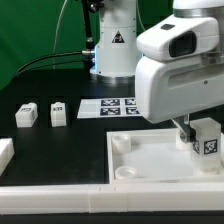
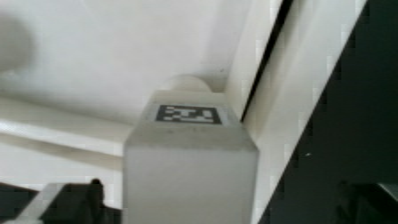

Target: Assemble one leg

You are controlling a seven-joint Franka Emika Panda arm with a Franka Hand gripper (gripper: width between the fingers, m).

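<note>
Bare table [image 1: 70, 150] on the exterior view's left of the tray [image 1: 150, 165] is open; 2 loose legs [image 1: 27, 113] [image 1: 58, 112] stand behind.

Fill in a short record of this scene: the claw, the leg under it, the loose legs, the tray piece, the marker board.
tray piece: flat on the table
leg: upright on the tray piece, at its corner on the exterior view's right
claw: open, jaws on either side of the leg
loose legs: two, apart, on the table at the exterior view's left
marker board: beyond the tray piece
</note>
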